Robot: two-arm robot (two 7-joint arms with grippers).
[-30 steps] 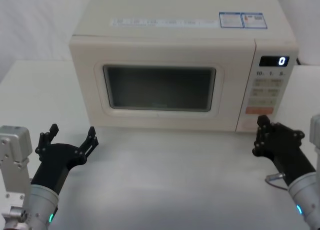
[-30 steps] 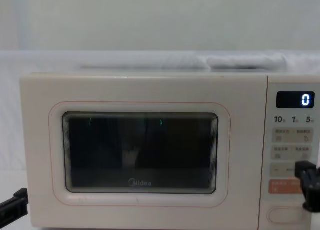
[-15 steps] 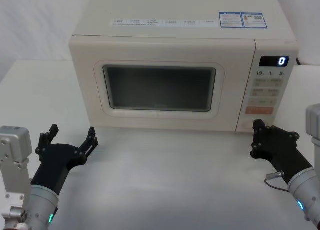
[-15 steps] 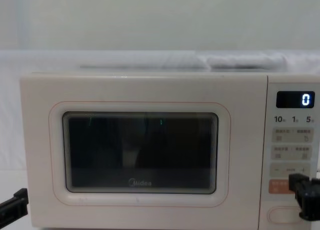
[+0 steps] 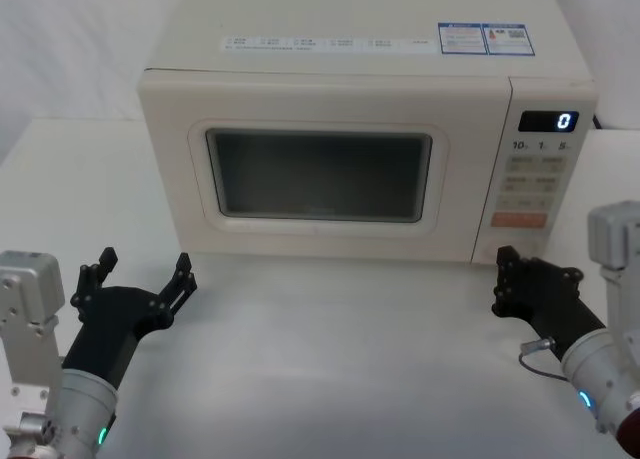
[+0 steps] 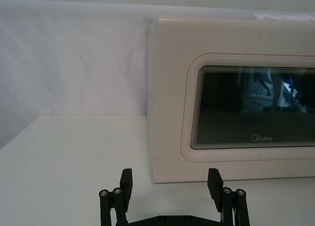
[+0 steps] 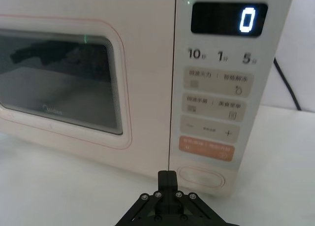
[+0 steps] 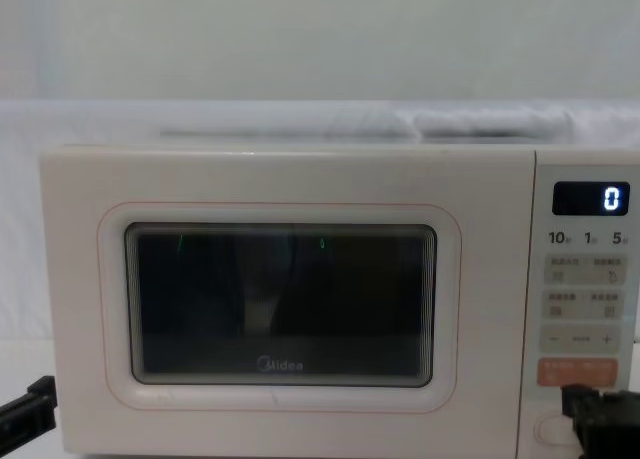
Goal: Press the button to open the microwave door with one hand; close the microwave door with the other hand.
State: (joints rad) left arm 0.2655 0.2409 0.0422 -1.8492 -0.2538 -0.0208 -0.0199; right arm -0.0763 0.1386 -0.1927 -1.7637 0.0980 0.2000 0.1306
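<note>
Right gripper (image 7: pixel 167 179), fingers together, sat just before the microwave's (image 5: pixel 330 39) oval open button (image 7: pixel 203 176) w/ door (image 8: pixel 280 309) shut, prob. to press; left gripper (image 5: pixel 140 279), fingers apart, was parked off to the left.

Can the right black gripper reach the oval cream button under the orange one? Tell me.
Probably yes. The right black gripper, fingers shut, sits just in front of the oval cream button at the control strip's foot, with bare table between them. The left gripper is parked far off.
</note>
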